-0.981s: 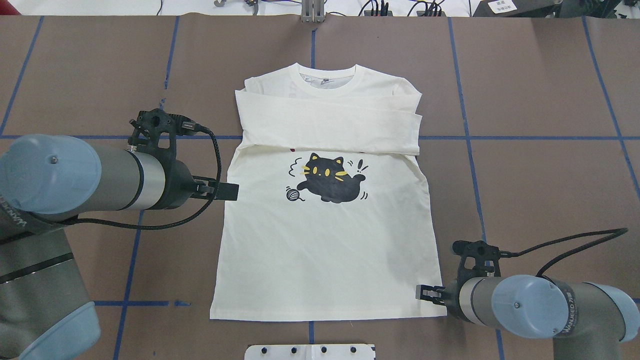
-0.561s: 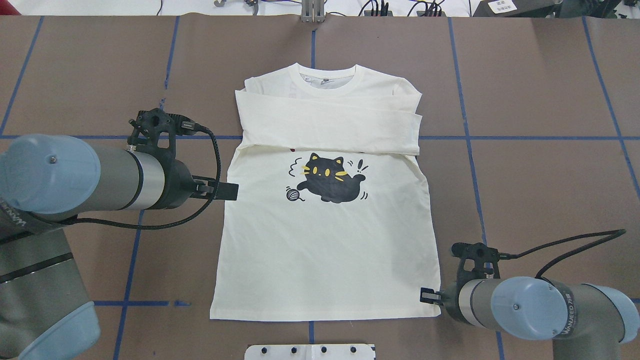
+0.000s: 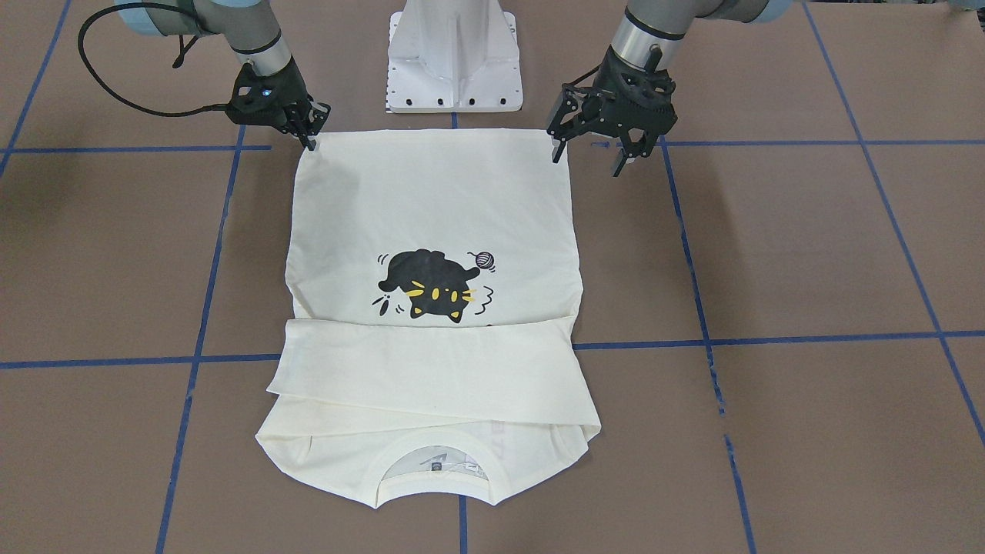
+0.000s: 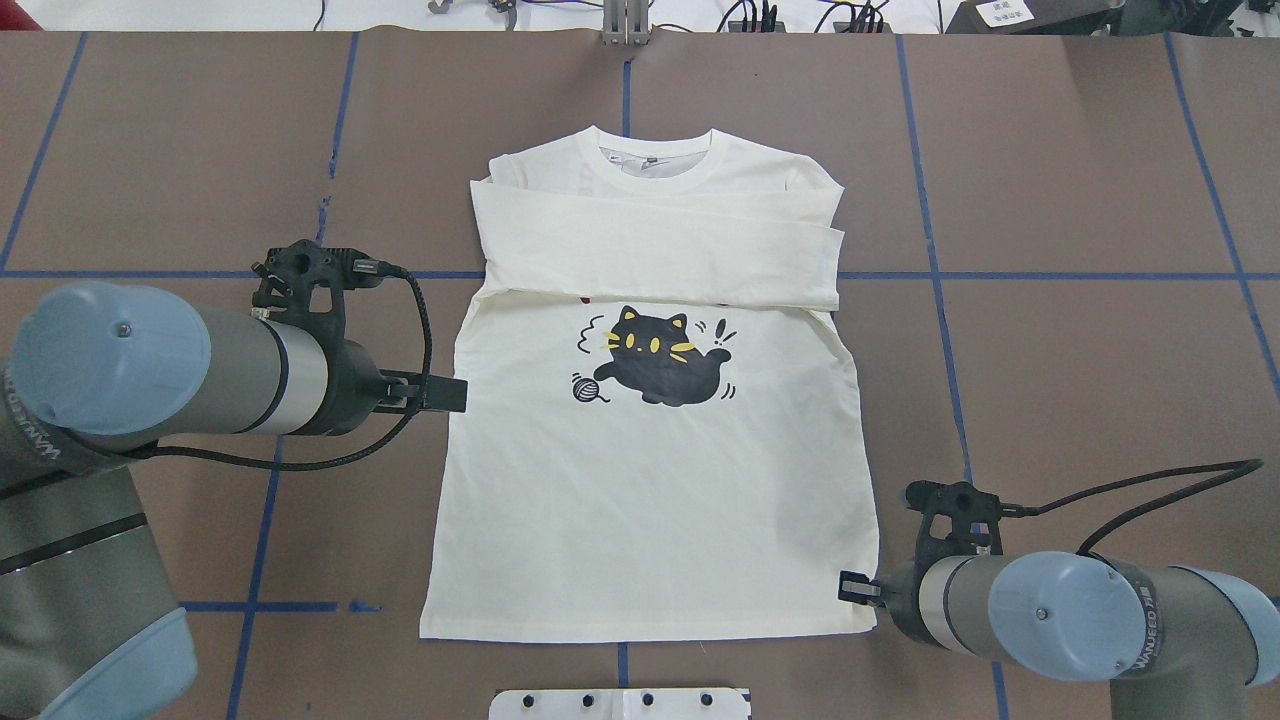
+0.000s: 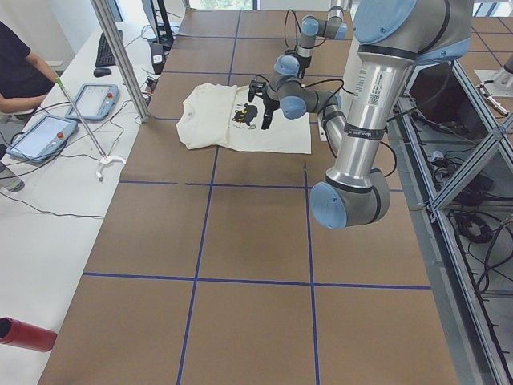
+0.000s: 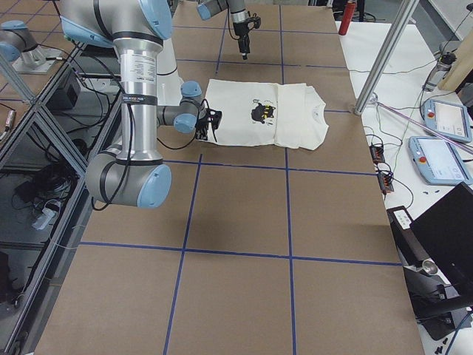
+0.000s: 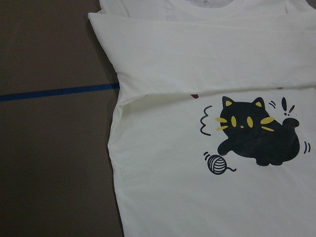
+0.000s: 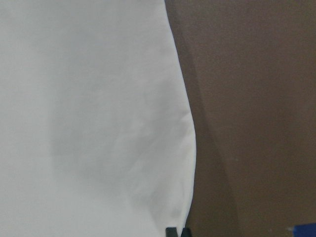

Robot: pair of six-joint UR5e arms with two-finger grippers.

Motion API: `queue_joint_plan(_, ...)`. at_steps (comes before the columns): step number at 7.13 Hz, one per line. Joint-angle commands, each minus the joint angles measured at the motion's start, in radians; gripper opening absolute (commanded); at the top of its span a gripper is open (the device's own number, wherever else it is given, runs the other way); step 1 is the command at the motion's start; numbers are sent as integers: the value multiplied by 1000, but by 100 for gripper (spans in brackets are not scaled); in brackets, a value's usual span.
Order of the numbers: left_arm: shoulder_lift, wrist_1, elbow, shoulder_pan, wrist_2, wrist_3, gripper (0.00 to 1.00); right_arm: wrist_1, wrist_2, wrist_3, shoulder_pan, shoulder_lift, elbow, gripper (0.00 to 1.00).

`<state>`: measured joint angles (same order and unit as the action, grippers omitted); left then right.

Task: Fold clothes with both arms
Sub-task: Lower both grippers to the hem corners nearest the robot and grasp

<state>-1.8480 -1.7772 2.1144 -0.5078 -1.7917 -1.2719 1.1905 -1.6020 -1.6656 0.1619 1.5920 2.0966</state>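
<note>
I am working on the shirt, which is lying flat and print-up on the desk between my two hands, with the collar on the side farthest from them. Its long sleeves are lying folded across the chest. From that I am judging that the coming fold is the one carrying the hem up toward the collar. That would explain why my hands are standing at the garment's outer edges and not over its middle.

My right hand is sitting low at the hem corner on its own side. Its fingertips are drawn nearly together with the cloth's edge right at them. I am reading that as a pinch on the corner, though my wrist view is showing only the very tips.

My left hand is hanging above the desk with its fingers spread apart, gripping nothing. The shirt's side edge is lying just inward of it. I am guessing it needs the matching hem corner, so that both corners rise level.

As for writing, the cat print is showing no words. Only dark-red specks are peeking from under the sleeves, unreadable. The neck label is too small to read. My right arm is carrying printed lettering I cannot make out with certainty.
</note>
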Motion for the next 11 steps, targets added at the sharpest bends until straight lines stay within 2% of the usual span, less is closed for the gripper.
queue_joint_plan(1, 39, -5, -2, 143, 16, -307, 100, -6, 2, -11, 4, 0, 40, 0)
queue_joint_plan(3, 44, 7, -14, 286, 132, -421, 100, -8, -4, -11, 5, -1, 69, 0)
queue_joint_plan(5, 44, 7, -71, 328, 188, -432, 99, -9, -10, -10, 11, -4, 89, 0)
queue_joint_plan(8, 44, 7, -111, 337, 189, -438, 97, -9, -10, -10, 13, -4, 92, 0)
queue_joint_plan(9, 55, 7, -111, 341, 189, -438, 92, -9, -12, -10, 14, -4, 91, 0)
queue_joint_plan(11, 58, 8, -111, 342, 186, -438, 75, -9, -12, -10, 14, -4, 91, 0)
